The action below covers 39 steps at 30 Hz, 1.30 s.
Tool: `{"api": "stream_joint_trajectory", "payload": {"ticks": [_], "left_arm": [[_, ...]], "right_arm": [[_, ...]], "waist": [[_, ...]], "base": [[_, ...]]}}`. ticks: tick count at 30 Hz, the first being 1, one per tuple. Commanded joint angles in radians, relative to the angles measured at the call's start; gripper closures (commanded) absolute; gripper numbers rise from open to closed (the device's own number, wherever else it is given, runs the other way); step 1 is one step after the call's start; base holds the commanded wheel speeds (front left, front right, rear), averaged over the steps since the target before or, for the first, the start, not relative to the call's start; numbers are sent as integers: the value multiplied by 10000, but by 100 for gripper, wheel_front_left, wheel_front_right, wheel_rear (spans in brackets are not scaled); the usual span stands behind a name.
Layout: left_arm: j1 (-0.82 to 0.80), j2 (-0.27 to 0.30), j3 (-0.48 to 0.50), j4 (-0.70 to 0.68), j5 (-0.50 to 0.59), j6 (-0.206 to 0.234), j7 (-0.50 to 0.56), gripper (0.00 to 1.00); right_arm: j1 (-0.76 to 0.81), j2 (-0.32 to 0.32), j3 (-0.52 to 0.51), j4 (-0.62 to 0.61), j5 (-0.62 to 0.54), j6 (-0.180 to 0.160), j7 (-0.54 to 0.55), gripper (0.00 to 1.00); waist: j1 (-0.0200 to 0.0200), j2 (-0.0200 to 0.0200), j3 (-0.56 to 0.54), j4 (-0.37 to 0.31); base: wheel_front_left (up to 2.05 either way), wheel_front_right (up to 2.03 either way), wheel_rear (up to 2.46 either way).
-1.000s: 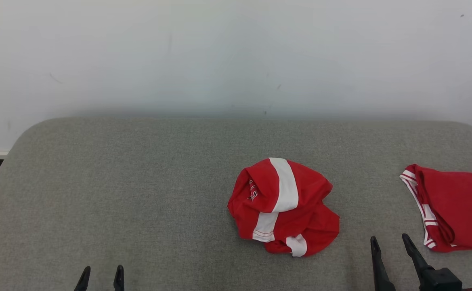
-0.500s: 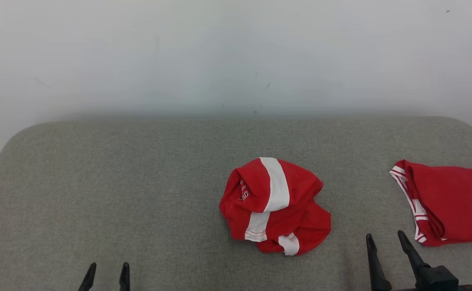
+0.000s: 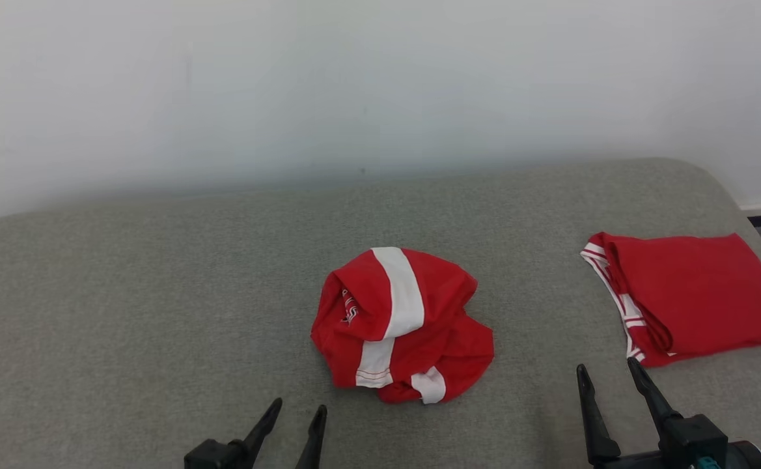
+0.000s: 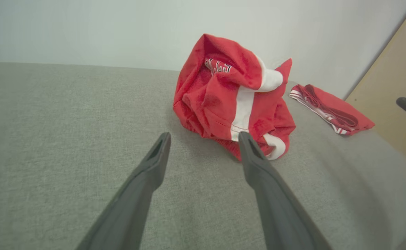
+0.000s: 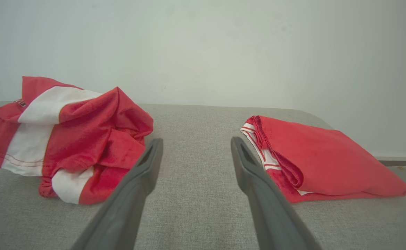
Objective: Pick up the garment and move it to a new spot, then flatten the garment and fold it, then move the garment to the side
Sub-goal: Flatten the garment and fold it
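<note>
A crumpled red and white garment (image 3: pixel 403 326) lies mid-frame on a grey fabric surface (image 3: pixel 126 293). A folded red cloth (image 3: pixel 692 296) lies at the right edge. The left gripper (image 3: pixel 299 406), bottom centre, is released and empty, near the garment. The right gripper (image 3: pixel 606 365), lower right, is also released, holding nothing.

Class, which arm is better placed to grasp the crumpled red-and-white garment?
Left. The left jaws, open, sit just short of the crumpled red-and-white garment, aimed at it; the right jaws point between it and the folded red garment.
</note>
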Motion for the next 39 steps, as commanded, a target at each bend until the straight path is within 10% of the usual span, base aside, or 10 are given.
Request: {"api": "stream_joint_trajectory", "payload": {"ticks": [1, 14, 15, 16, 32, 39], "left_arm": [[-327, 4, -21, 304, -82, 15, 15, 0], [-2269, -269, 150, 2481, -462, 54, -24, 0], [-2420, -227, 216, 2576, -368, 173, -125, 70], [-2486, -217, 272, 2562, -333, 196, -179, 100], [-5513, 448, 1411, -686, 1023, 659, -361, 100], [-6596, -223, 682, -1212, 851, 523, 498, 100]], "right_arm": [[-53, -49, 27, -31, 61, -25, 16, 0], [-248, 11, 11, -26, 140, -25, -98, 0], [-268, 35, -4, 9, 149, -26, -120, 0], [-276, 47, -13, 26, 147, -26, -150, 0], [-284, 123, 71, 286, 102, -26, -269, 0], [-217, 139, 151, 360, 129, -26, -273, 0]], "waist": [[-1, 0, 298, -583], [-1, 0, 939, -1781], [-1, 0, 990, -1808], [-1, 0, 1005, -1804], [-1, 0, 608, -877], [-1, 0, 523, -939]], "base": [[0, 0, 0], [0, 0, 0], [0, 0, 0], [0, 0, 0], [0, 0, 0], [0, 0, 0]]}}
